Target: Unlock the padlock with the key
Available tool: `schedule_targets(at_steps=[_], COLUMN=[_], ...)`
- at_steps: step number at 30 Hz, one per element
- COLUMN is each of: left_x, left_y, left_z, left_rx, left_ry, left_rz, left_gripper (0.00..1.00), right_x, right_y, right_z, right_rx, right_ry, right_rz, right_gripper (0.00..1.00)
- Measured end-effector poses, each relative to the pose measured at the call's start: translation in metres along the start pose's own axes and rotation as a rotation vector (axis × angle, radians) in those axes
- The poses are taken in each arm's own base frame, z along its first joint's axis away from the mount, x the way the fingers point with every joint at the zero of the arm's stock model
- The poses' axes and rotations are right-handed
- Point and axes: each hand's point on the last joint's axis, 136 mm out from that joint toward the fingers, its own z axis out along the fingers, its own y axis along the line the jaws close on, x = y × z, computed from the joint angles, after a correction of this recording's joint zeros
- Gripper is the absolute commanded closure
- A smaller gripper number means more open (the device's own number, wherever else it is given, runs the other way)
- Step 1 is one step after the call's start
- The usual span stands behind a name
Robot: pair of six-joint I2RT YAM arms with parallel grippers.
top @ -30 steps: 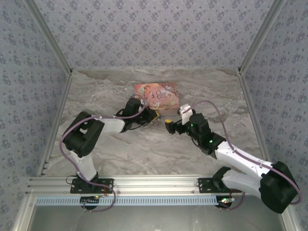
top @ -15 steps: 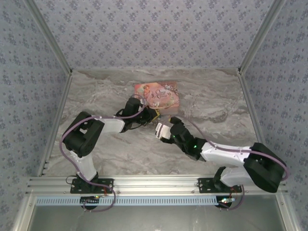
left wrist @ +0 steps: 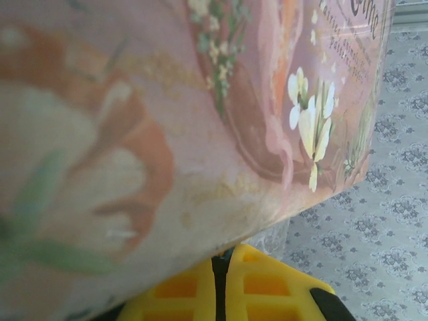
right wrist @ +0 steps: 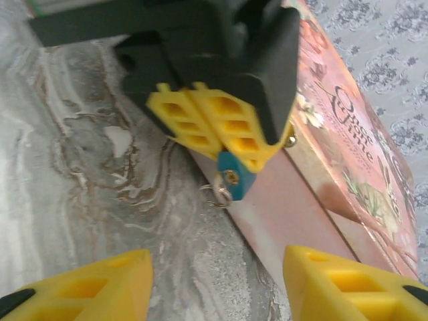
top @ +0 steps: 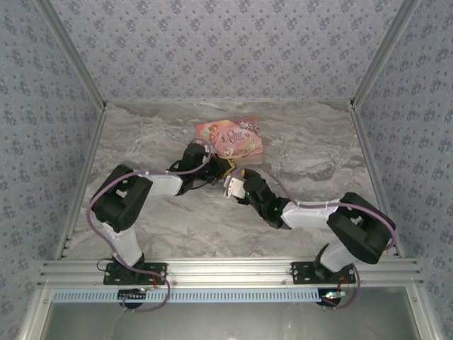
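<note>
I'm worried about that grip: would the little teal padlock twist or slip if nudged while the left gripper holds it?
Probably it can twist: the left gripper pinches only one end of the padlock, and the rest juts out beyond it. Its body looks hard and smooth, so it may slip. Being tiny, it is likely light and easily turned.

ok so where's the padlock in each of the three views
right wrist: padlock at centre frame, teal, pinched in the jaws of the left gripper, in front of the pink box.
top external: too small to pick out; it sits at the left gripper's tip, just below the box's near edge.
left wrist: cannot make it out; shut yellow jaws at the bottom edge, box above them.
shared landmark: the pink box.
</note>
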Motion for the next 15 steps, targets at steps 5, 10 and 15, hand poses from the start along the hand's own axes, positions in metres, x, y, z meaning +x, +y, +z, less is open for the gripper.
schedule_targets(at_steps=[5, 10, 15], left_x=[0.001, 0.002, 0.003], left_y=[-0.001, -0.001, -0.002], left_z=[0.0, -0.001, -0.001], left_rx=[0.001, 0.003, 0.004], left_ry=[0.006, 0.008, 0.016], left_rz=[-0.009, -0.013, -0.02], left_gripper=[1.0, 1.0, 1.0], right_x=[-0.003, -0.002, -0.007], right_y=[-0.004, 0.002, 0.002], right_z=[0.006, 0.011, 0.015], right_rx=[0.005, -0.017, -0.018], right_ry=[-0.016, -0.018, -0.03], right_rz=[0.014, 0.01, 0.014], right_gripper=[0.5, 0.54, 0.59])
